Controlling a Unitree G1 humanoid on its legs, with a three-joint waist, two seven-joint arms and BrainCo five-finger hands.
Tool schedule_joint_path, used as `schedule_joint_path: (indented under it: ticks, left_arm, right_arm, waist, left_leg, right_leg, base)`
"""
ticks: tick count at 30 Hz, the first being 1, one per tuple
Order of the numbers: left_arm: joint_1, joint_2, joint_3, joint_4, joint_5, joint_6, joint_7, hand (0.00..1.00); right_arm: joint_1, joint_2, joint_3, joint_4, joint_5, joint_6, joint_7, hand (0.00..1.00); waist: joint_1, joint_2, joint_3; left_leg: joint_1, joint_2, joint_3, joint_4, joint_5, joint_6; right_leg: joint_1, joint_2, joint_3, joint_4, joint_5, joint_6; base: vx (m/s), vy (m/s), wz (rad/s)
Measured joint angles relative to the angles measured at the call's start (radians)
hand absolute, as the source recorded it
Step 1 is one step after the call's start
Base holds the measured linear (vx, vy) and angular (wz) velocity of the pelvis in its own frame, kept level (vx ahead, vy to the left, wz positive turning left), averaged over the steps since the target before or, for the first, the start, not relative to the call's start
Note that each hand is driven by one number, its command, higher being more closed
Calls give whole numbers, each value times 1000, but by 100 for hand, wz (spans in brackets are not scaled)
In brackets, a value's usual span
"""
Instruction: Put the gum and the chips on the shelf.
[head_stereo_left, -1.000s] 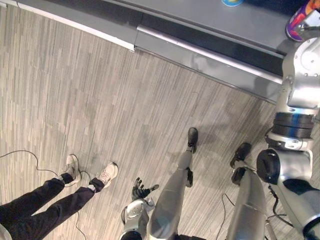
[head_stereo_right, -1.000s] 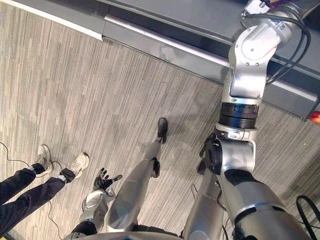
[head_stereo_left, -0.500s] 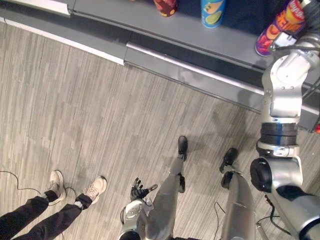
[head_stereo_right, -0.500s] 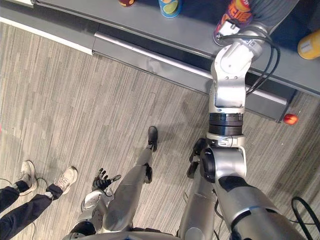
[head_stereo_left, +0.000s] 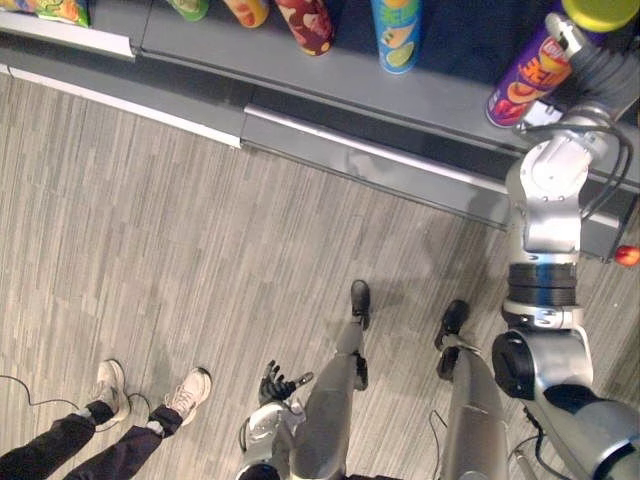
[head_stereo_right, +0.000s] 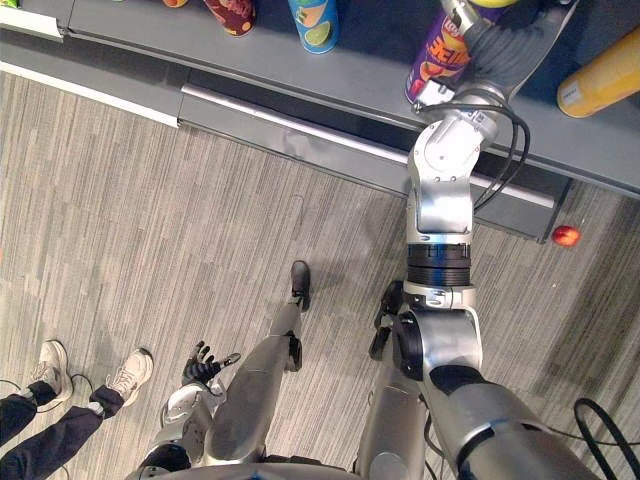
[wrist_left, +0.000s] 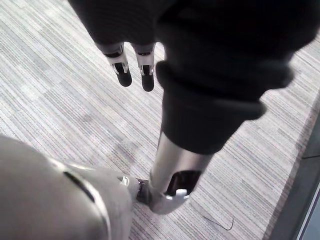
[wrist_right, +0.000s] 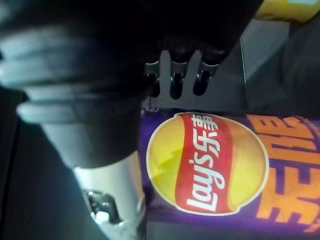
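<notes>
- The right hand (wrist_right: 112, 195) is up at the shelf (head_stereo_left: 300, 75), open around a purple can of chips (head_stereo_left: 520, 80). The row of fingers (wrist_right: 172, 85) sits just over one side of the can and the thumb lies against the other.
- The can shows upright among the other cans, its base low over the grey shelf board or touching it. I cannot tell which.
- The can is probably a stiff card tube, light for its bulk, with a smooth glossy wall that may slide under hard fingertips.
- Its contents break easily, so a moderate squeeze is likely better than a hard one. The tube should hold its shape under that.
- It is tall and narrow, so it will probably tip if its base lands on an edge. The best hold is likely across the round wall near mid-height, with the base set down flat.
- A blue can (head_stereo_left: 397, 30) stands well apart to the left and a yellow-orange can (head_stereo_right: 600, 85) is near on the right. This leaves room to draw the hand away without knocking either.
- The left hand (head_stereo_left: 278, 383) hangs low beside the leg with its fingers loose and spread, holding nothing.
- A small red ball (head_stereo_right: 566, 236) lies on the floor below the shelf edge.
- A person's shoes (head_stereo_left: 150, 395) stand near the robot's left side.
</notes>
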Motion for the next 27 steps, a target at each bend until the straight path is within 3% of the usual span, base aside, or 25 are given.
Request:
schedule_joint_path:
  ticks: [10, 15, 22, 27]
  left_arm:
    - [0, 0, 14, 17, 40, 8, -1, 0]
    - [2, 3, 42, 37, 53, 26, -2, 0]
    - [2, 0, 62, 41, 110, 35, 0, 0]
    - [3, 7, 76, 75, 134, 52, 2, 0]
  right_arm:
    - [72, 46, 14, 0, 1, -11, 8, 0]
    - [140, 81, 31, 0, 1, -17, 27, 0]
    - [226, 122, 32, 0, 2, -21, 52, 0]
    - [333, 149, 40, 32, 2, -23, 82, 0]
  waist:
    - [-7, -10, -6]
    - [-24, -40, -27]
    - [-26, -49, -42]
    - [-29, -70, -84]
  left_leg:
    - [55, 4, 2, 0, -6, -4]
    - [94, 6, 1, 0, -18, -4]
    - [160, 10, 0, 0, -30, -3]
    - [223, 17, -1, 0, -47, -1]
  right_leg:
    - [63, 6, -3, -18, 3, -1]
    - [106, 9, -4, -30, 3, 0]
    - [184, 16, -9, -54, 3, 1]
    - [262, 28, -14, -89, 4, 4]
  base:
    - [3, -22, -1]
    - [12, -18, -2]
    - [40, -25, -2]
    - [66, -12, -3]
